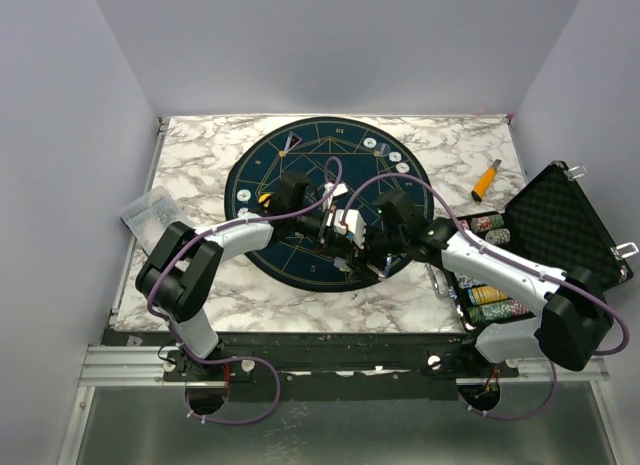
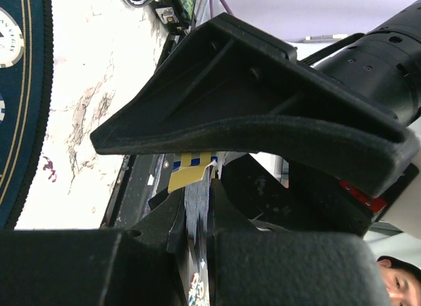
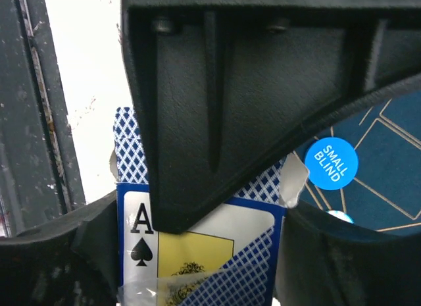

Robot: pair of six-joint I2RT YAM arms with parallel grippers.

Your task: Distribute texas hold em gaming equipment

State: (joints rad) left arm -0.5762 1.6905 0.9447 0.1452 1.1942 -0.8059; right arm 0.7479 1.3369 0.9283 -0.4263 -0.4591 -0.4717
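A blue-patterned pack of playing cards with an ace of spades on its face stands between my right gripper's fingers, which sit flush against its two sides. My left gripper is shut on the pack's upper part, which shows edge-on as a thin dark strip with a yellow and blue bit. One of its fingers covers the pack's top. In the top view the left gripper and right gripper meet over the round dark mat. A blue "small blind" disc lies on the mat.
Whitish chips lie along the mat's far right rim and a yellow disc at its left. The open black case with rows of chips stands at the right. An orange-handled tool lies behind it. A clear plastic wrapper is at the left.
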